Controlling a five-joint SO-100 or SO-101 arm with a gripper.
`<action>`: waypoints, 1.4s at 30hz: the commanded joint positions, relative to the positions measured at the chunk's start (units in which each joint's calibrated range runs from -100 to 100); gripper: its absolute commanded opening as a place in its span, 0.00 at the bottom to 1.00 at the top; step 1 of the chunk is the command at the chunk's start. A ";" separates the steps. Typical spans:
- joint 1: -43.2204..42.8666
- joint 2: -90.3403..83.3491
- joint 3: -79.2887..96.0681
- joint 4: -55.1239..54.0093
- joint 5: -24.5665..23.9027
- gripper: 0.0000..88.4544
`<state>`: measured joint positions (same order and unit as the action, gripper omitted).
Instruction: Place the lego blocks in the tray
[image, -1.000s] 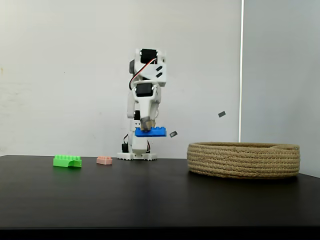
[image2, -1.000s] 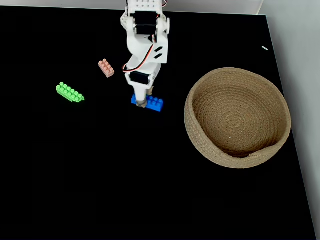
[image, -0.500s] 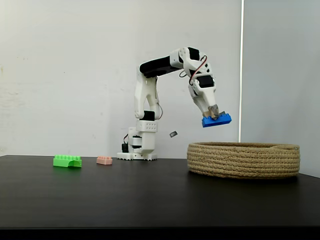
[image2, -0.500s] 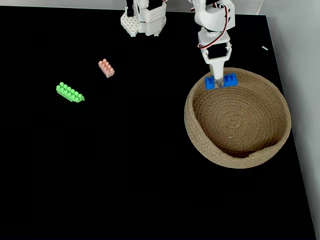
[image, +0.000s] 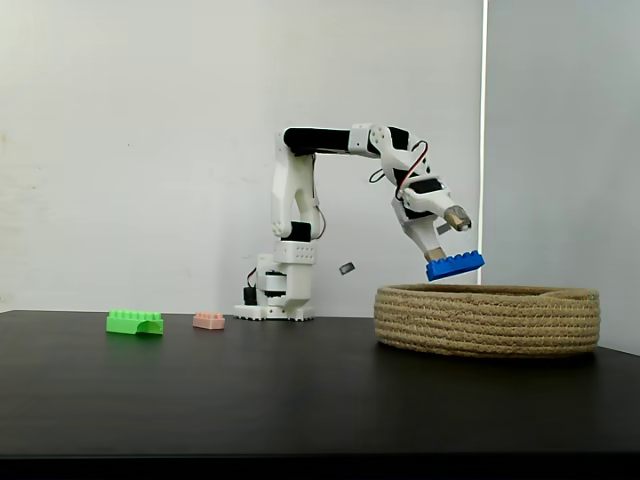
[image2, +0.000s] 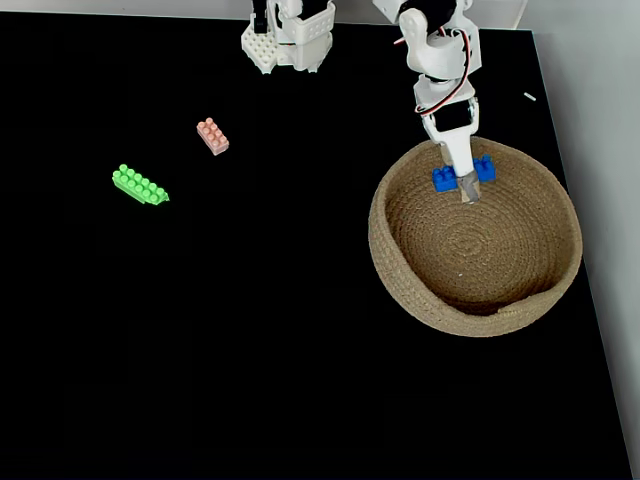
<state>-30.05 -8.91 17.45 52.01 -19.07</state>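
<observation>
Since half a second ago, the arm has reached farther right and lower, carrying the blue brick (image: 455, 265) from beside the basket's near rim to a spot over its inside. In the side-on fixed view, the brick sits right of centre, tilted with its right end higher, just above the basket (image: 487, 321) rim. One finger (image: 457, 217) stands up and away from the brick while the other meets its top edge, so the gripper (image: 447, 236) looks parted; whether the brick is gripped or already loose cannot be told from here.

From the top-down fixed view, the blue brick (image2: 483, 168) lies across the upper part of the basket (image2: 400, 280), in the right half of the frame. The gripper (image2: 463, 186) crosses over the brick's middle, pointing toward the lower edge of the frame.

Both other bricks rest on the black table (image2: 250, 350), well apart from the basket. The green brick (image2: 139, 185) is at the left of the top-down view, and the pink brick (image2: 212, 136) is up and to its right, nearer the arm's white base (image2: 288, 42) at the top edge. In the side-on view, the green brick (image: 134, 322) and pink brick (image: 208, 320) sit at lower left, with the base (image: 274, 300) just right of the pink one.
</observation>
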 joint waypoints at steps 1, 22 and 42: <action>0.87 -6.57 -0.90 -0.32 -1.76 0.54; 2.76 -12.59 6.49 -14.07 -24.47 0.45; 1.36 -21.27 25.36 -44.30 -27.01 0.50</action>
<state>-26.95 -25.28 46.71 4.43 -45.93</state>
